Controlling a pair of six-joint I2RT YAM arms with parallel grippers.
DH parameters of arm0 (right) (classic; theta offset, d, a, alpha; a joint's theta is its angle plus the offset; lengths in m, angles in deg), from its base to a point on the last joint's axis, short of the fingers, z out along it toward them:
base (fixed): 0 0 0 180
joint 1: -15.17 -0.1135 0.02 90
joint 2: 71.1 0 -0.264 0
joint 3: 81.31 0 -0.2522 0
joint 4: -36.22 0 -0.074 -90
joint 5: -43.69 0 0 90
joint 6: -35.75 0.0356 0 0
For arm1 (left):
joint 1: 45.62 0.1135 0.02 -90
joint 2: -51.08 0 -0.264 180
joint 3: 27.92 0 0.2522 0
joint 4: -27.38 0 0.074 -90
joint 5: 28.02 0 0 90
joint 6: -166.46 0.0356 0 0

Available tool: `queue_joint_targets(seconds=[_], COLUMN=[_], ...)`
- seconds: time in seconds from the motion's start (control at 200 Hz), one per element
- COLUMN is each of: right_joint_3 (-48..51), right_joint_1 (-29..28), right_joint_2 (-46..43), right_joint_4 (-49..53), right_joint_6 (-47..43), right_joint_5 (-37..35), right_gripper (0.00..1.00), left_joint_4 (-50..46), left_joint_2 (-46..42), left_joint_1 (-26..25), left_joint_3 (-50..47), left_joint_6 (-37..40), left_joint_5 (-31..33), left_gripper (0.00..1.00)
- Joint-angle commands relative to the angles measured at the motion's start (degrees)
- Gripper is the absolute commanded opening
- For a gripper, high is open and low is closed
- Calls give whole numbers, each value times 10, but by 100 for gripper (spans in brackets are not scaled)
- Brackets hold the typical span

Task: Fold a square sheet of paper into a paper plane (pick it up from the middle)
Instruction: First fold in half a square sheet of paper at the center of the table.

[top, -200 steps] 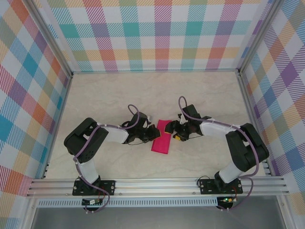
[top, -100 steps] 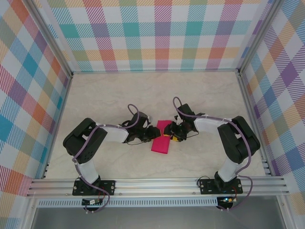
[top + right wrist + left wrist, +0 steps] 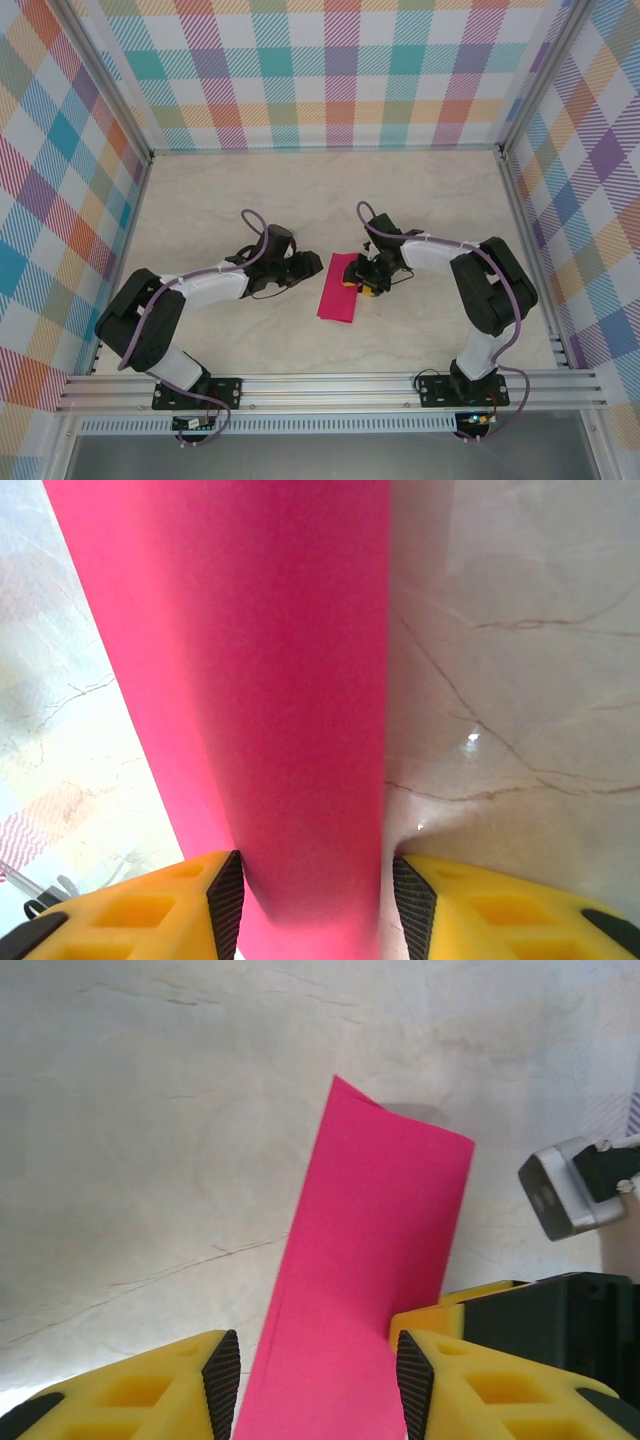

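I saw the sheet of paper (image 3: 338,288) as a narrow magenta-pink strip, folded lengthwise and lying flat on the table (image 3: 230,200) between the two arms. The left gripper (image 3: 306,268) was just beside the sheet's left long edge, its fingers apart and holding nothing. The right gripper (image 3: 360,279) was at the sheet's upper right side, its fingers also apart, with the pink strip running between them. The left wrist camera showed me that the sheet's far end was uneven, one corner reaching further; from above it looked like a plain rectangle.
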Motion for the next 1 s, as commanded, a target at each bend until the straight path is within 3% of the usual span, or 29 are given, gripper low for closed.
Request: queue_joint_targets(seconds=[0.0,0.575,0.995], right_joint_3=[9,-10,-21], right_joint_1=[-6,-7,-8], right_joint_2=[47,88,109], right_joint_4=[50,83,94], right_joint_6=[-4,12,2], right_joint_5=[-68,-94,-97], right_gripper=[49,50,53], left_joint_4=[-15,34,42], left_joint_2=[-11,-7,1], left_joint_1=[9,9,8], left_joint_3=[-14,-27,-17], left_joint_6=[6,39,42], left_joint_5=[18,13,-13], left_gripper=[48,51,43])
